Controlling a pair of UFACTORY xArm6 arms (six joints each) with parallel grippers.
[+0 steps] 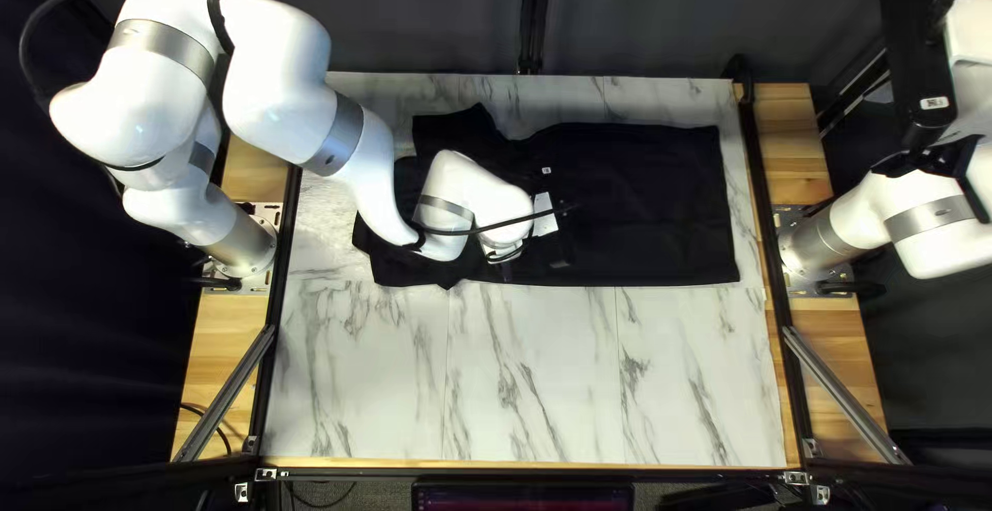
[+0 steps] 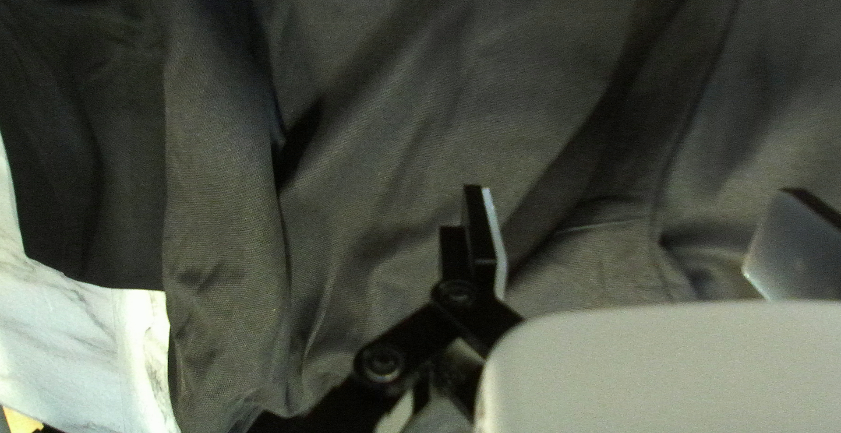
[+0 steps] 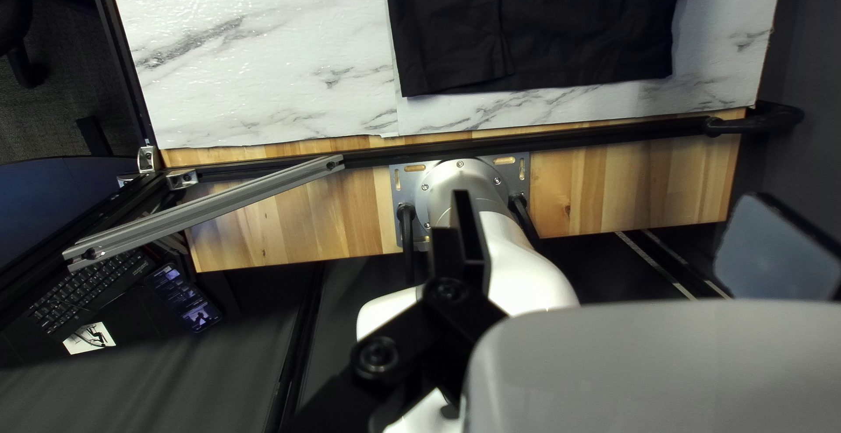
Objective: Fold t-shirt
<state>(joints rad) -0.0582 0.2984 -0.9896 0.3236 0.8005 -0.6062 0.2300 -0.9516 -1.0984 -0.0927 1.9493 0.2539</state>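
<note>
Black fabric lies across the far half of my marble-patterned tabletop (image 1: pixel 537 377): the t-shirt (image 1: pixel 641 201), its straight end near the right edge, its uneven end toward the left edge. Over the shirt's middle I have the left claw (image 1: pixel 545 218) released, fingers wide apart. My right claw (image 1: pixel 935 160) is raised beyond the right edge, also spread and holding nothing.

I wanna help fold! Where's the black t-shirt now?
In the top left view, the black t-shirt lies nearer the table's far edge, partly under my left arm.
</note>
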